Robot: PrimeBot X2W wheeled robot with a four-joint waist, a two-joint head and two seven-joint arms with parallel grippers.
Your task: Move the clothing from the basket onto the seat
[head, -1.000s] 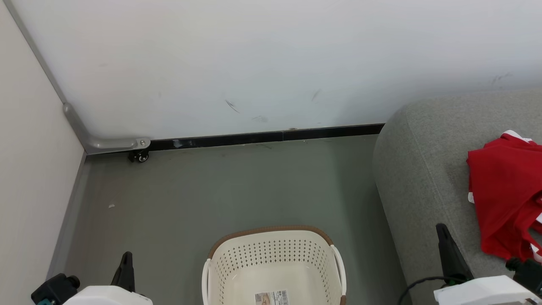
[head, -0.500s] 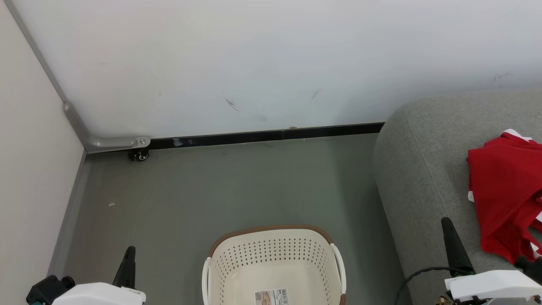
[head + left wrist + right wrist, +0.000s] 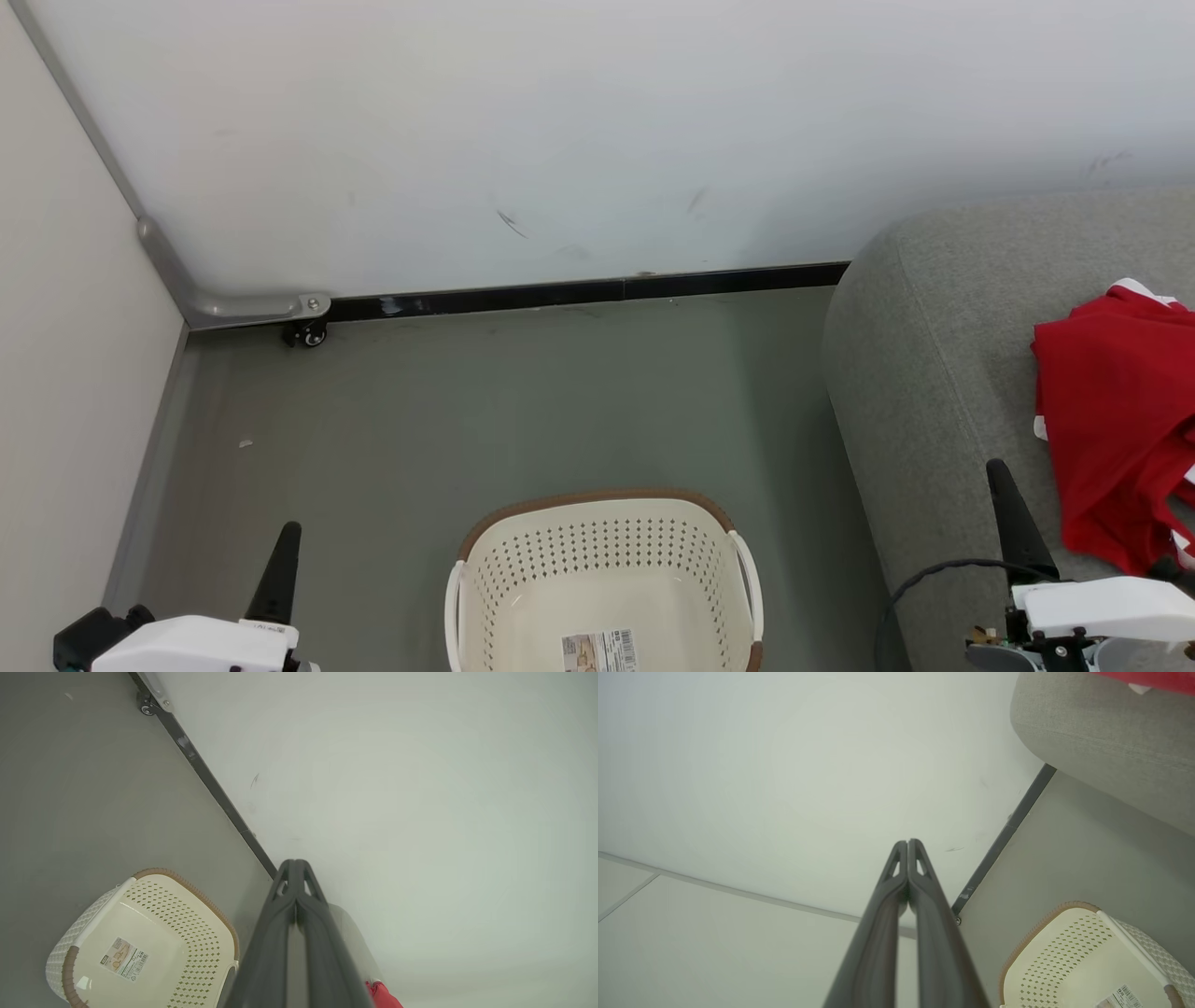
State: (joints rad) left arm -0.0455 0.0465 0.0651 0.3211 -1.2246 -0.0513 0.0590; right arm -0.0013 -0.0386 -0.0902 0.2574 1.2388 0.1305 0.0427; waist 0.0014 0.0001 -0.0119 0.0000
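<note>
Basket [image 3: 597, 560] perforated glossy plastic; seat [image 3: 934, 373] matt woven cloth; clothing [image 3: 1111, 420] soft fabric, probably knit.

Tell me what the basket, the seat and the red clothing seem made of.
The basket: probably moulded plastic, cream, smooth with punched holes, brown rim. The seat: grey upholstery fabric, matte, grainy weave. The clothing: soft red cloth, judging by its folds; white trim.

Head view's edges cut off the clothing [image 3: 1111, 420] and the basket [image 3: 597, 560].
</note>
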